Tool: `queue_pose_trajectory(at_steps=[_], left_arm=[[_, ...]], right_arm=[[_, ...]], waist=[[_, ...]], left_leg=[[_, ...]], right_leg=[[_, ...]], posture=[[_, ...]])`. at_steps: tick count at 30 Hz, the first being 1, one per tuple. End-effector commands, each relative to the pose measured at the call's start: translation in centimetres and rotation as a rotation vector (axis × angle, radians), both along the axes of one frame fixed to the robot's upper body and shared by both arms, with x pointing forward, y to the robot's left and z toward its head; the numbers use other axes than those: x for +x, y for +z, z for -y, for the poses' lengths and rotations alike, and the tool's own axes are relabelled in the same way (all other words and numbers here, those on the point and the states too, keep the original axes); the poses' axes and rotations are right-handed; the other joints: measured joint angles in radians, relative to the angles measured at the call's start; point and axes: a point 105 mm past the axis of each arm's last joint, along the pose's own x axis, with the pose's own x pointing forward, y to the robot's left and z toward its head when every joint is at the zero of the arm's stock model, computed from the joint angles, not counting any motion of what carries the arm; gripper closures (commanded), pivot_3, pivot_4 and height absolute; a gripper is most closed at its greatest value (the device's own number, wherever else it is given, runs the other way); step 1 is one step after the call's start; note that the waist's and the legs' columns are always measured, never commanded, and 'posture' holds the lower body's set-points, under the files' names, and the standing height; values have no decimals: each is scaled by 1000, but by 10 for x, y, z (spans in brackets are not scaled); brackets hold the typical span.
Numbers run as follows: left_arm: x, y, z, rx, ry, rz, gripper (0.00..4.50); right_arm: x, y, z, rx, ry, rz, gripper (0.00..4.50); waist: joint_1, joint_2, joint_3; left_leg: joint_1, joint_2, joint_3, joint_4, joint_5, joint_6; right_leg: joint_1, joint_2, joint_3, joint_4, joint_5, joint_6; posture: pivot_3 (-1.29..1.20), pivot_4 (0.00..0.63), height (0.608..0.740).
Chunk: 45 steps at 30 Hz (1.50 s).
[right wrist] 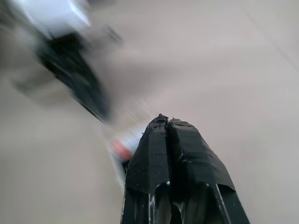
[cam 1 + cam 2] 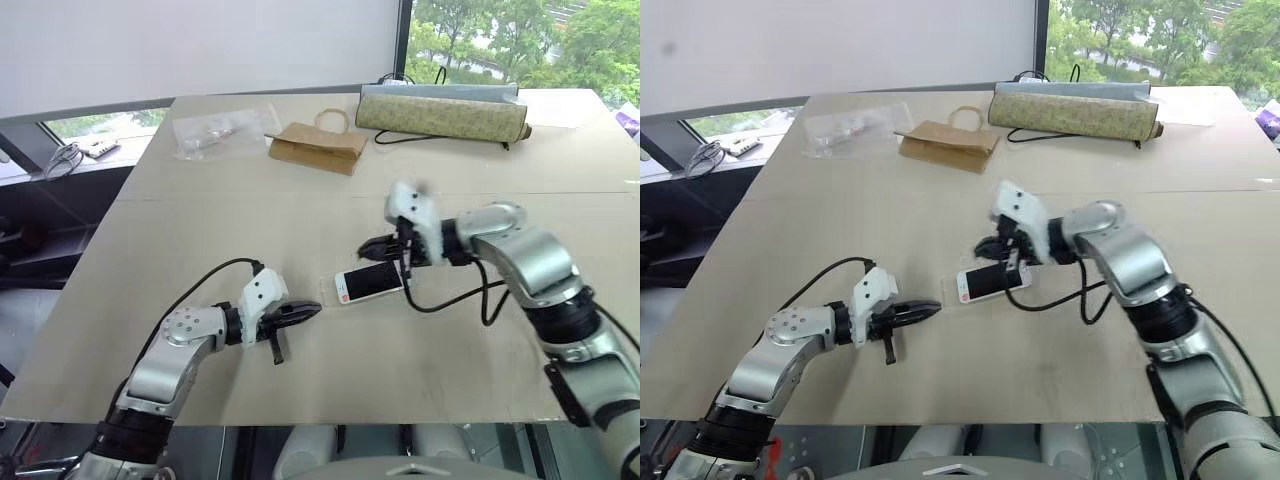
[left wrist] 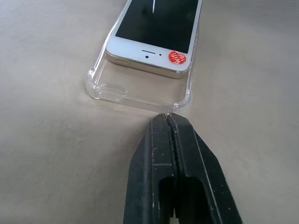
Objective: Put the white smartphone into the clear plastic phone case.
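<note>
- the left pincer (image 2: 300, 313) is low over the bench (image 2: 200, 230), its two fingers pressed together and empty, with the tip just beside the corner of the case (image 3: 135, 95).
- the case lies flat in the middle of the bench, and the phone (image 2: 368, 283) lies screen up partly inside it; one end of the case is not filled yet.
- a red round sticker (image 3: 177, 57) is on the white end of the phone.
- the right pincer (image 2: 378, 247) is above the other end of the phone, fingers closed, holding nothing.
</note>
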Motion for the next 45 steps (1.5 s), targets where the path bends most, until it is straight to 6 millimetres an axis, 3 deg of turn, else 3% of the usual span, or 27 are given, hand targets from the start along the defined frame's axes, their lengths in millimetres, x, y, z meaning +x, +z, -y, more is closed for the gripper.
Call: queue_pose_trajectory(at_steps=[1,8,14,25,37,45], left_arm=[[7,-3,-12,13,71,-15,4500],[17,0,-23,15,110,-19,4500],[33,-4,-28,74,175,-6,4500],[60,0,-54,161,310,35,4500],[62,4,-48,144,294,42,4500],[62,5,-46,142,288,42,4500]], right_arm=[[2,14,12,-18,-37,104,4440],[10,-9,30,-88,-135,139,4440],[8,-33,25,-117,-125,112,4440],[-7,-32,19,-93,-91,75,4440],[-5,-42,7,-181,-95,123,4440],[-9,-49,-14,-268,-56,145,4440]], waist=[[-4,0,1],[-5,-3,3],[0,-3,4],[5,-3,5],[5,-2,5],[4,-2,5]], left_leg=[[0,0,1,0,1,-1],[1,0,1,1,0,1],[1,0,1,3,1,-1],[6,0,-6,5,6,-1],[6,4,-12,4,9,-5],[6,4,-13,4,10,-6]], right_leg=[[0,0,1,0,0,0],[0,1,1,2,0,0],[2,1,0,4,0,0],[8,3,-6,3,3,-1],[9,7,-11,4,5,-3],[9,8,-12,4,5,-3]], posture=[[0,150,740],[0,150,740],[0,150,740],[0,150,740],[0,150,740],[0,150,740]])
